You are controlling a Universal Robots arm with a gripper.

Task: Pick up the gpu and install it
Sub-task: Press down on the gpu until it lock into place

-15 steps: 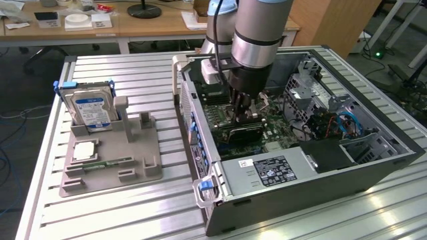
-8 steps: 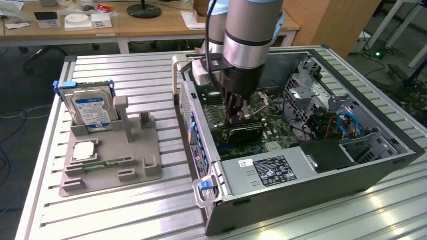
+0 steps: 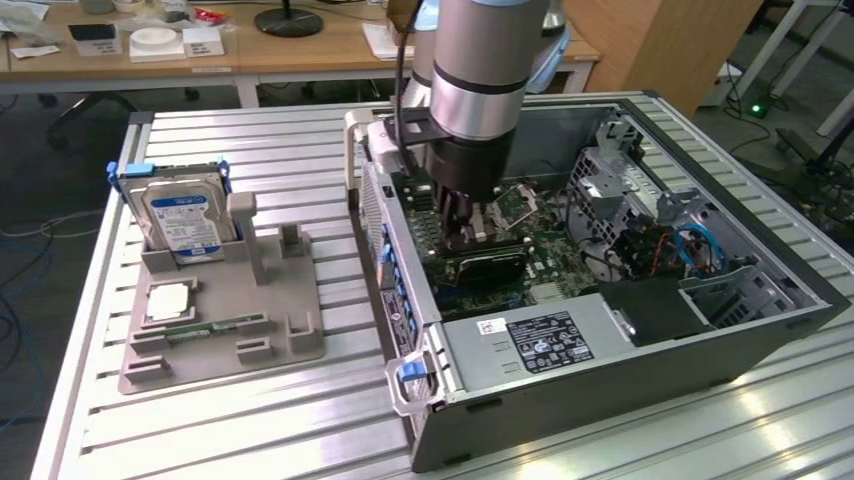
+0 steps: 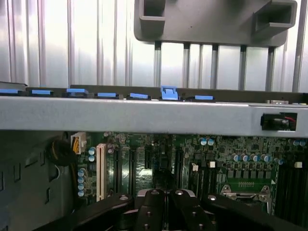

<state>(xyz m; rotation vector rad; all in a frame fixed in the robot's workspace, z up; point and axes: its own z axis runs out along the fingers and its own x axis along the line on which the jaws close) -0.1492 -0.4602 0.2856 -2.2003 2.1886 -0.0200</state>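
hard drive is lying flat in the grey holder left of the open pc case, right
Not quite. In the exterior view the hard drive stands upright on its edge in the grey holder, not flat. The rest holds: the holder sits to that view's left of the open pc case.

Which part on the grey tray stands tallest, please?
The hard drive with the blue-and-white label, standing on edge in its slot; the square processor lies flat, and the green memory stick sits low on its long edge.
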